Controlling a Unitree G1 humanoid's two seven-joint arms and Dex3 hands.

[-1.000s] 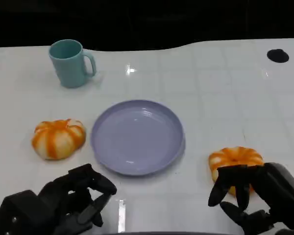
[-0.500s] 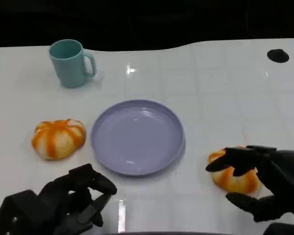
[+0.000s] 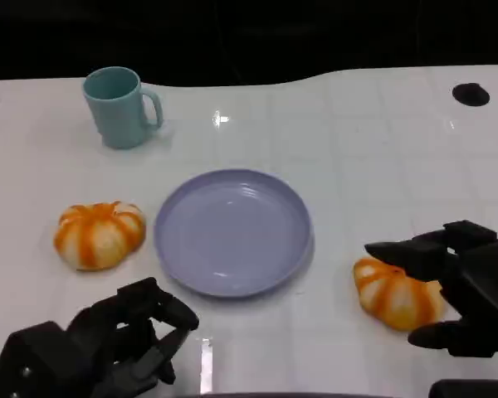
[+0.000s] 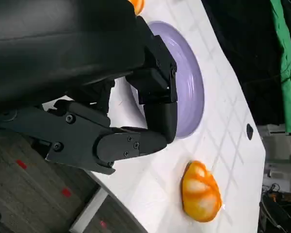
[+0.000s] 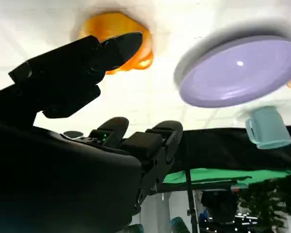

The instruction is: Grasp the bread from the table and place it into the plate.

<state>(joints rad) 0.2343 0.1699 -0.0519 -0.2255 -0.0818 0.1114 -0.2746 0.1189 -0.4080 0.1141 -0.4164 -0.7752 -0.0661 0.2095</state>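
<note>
Bread is the prize, and two orange-striped loaves sit on the white table (image 3: 373, 149), which spreads wide under everything. Next down in size, the lilac plate (image 3: 232, 232) sits at centre with nothing in it. The right hand (image 3: 461, 290) comes in at near right, its fingers spread wide around the right bread (image 3: 396, 292): one finger reaches over the far side, another curls round the near side. Whether any fingertip is touching the crust I cannot tell, and nothing is lifted yet, the loaf lying flat on the table just right of the plate. The left hand (image 3: 100, 344) rests at near left, fingers curled loosely inward and holding nothing. Far left stands the teal mug (image 3: 120, 106), and the left bread (image 3: 99, 235) waits just left of the plate.

For this step, I reckon the right hand should settle lower so the loaf sits deep between the fingers, then close evenly on both sides: a soft round roll will likely squirm out of a shallow pinch
</note>
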